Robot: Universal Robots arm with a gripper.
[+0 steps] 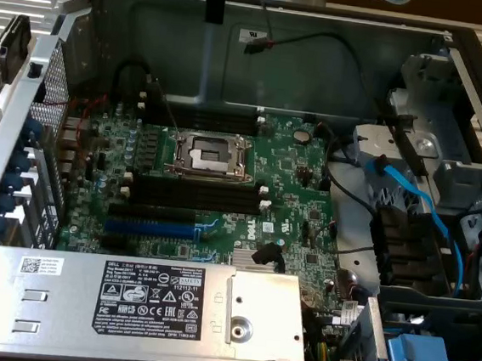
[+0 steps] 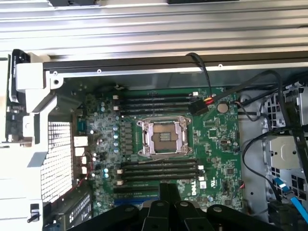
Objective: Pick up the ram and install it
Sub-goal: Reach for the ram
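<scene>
Open computer case (image 1: 262, 54), green motherboard (image 1: 294, 164) with black memory slots (image 1: 193, 195) flanking the CPU socket (image 1: 209, 154); gripper (image 2: 169, 206) high above board, jaws pinched closed on nothing.

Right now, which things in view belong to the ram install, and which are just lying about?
Job in hand:
gripper, jaws shut
black memory slots with white end clips

Just there:
blue slot
processor socket
labelled power supply
blue cable
coin cell
</scene>
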